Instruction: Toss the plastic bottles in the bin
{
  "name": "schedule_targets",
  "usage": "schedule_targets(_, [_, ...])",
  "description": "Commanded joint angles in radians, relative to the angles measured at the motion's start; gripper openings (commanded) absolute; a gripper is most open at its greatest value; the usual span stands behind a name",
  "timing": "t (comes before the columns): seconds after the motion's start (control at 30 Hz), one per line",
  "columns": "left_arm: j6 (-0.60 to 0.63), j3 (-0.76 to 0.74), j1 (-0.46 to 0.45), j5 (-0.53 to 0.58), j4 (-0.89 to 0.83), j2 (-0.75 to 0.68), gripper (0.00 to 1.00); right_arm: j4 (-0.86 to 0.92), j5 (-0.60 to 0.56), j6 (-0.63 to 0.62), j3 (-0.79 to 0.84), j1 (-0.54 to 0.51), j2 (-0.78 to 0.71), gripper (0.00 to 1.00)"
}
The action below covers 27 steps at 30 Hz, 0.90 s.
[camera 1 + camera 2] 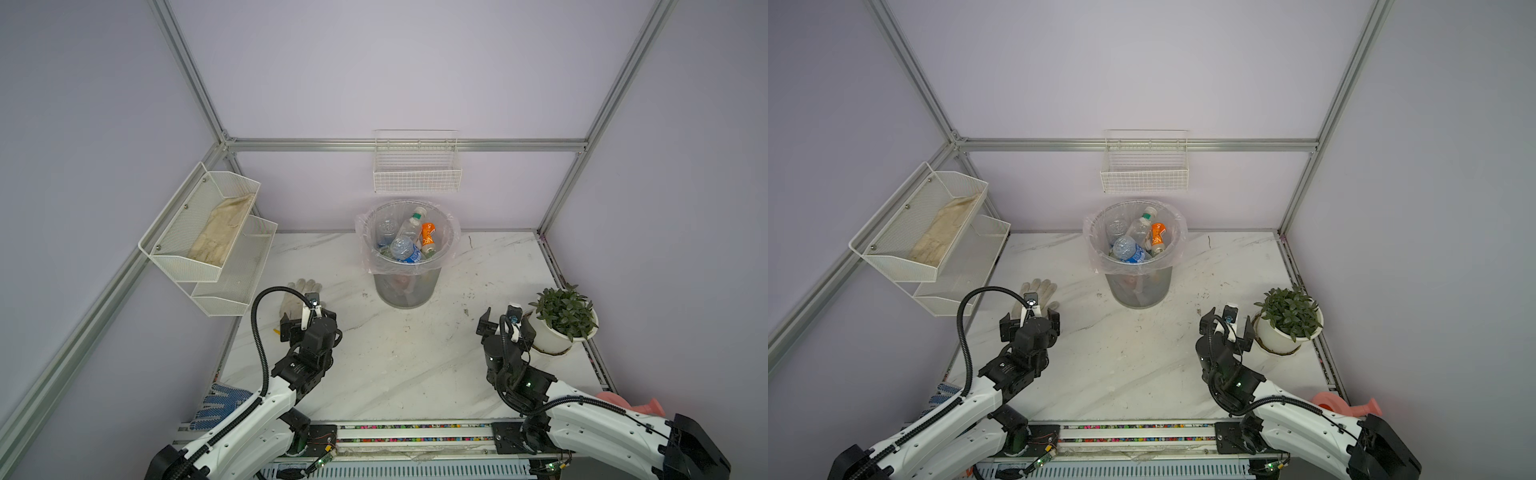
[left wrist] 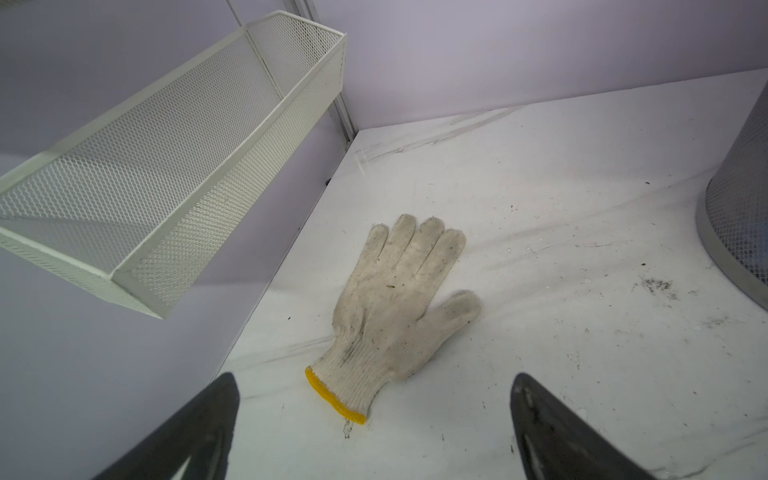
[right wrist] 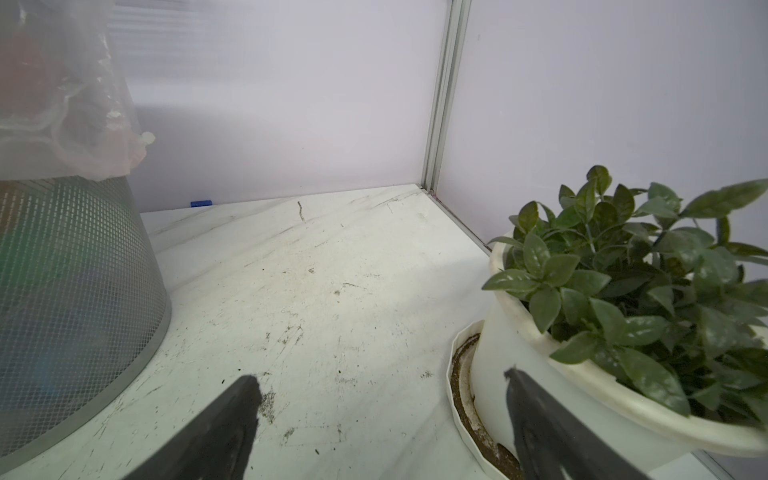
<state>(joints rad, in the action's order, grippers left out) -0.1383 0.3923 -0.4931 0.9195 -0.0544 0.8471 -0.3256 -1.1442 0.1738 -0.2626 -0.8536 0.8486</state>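
The bin (image 1: pixel 405 291), a grey mesh wastebasket lined with a clear bag, stands at the back middle of the table in both top views (image 1: pixel 1138 289). Every plastic bottle I see lies inside it: a blue-labelled one (image 1: pixel 406 250), an orange-labelled one (image 1: pixel 428 235) and a clear one with a green and white cap (image 1: pixel 413 222). My left gripper (image 1: pixel 308 321) hovers open and empty at front left, over a white glove's cuff (image 2: pixel 336 399). At front right my right gripper (image 1: pixel 505 325) is open and empty, between the bin (image 3: pixel 75 266) and a plant pot.
A white cotton glove (image 1: pixel 300 296) lies by the left gripper. The white plant pot (image 1: pixel 552 334) stands right beside the right gripper. White mesh baskets (image 1: pixel 208 232) hang on the left wall, a wire basket (image 1: pixel 417 172) on the back wall. A blue-dotted glove (image 1: pixel 220 405) and pink watering can (image 1: pixel 642 406) sit at the front corners.
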Motion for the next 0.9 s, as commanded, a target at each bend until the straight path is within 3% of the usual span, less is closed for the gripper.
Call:
schedule_targets(0.0, [-0.019, -0.048, 0.014, 0.000, 0.100, 0.019, 1.00, -0.088, -0.032, -0.028, 0.019, 0.001, 0.007, 0.95])
schedule_targets(0.33, [-0.137, -0.082, 0.021, 0.035, 0.048, 0.050, 1.00, -0.182, 0.021, -0.080, 0.043, 0.064, -0.005, 0.95])
schedule_targets(0.6, [-0.150, -0.116, 0.021, 0.068, 0.044, -0.030, 1.00, -0.284, 0.049, -0.118, 0.093, 0.115, -0.073, 0.94])
schedule_targets(0.87, [-0.095, -0.163, 0.021, 0.092, 0.168, -0.060, 1.00, -0.378, 0.079, -0.160, 0.122, 0.150, -0.074, 0.96])
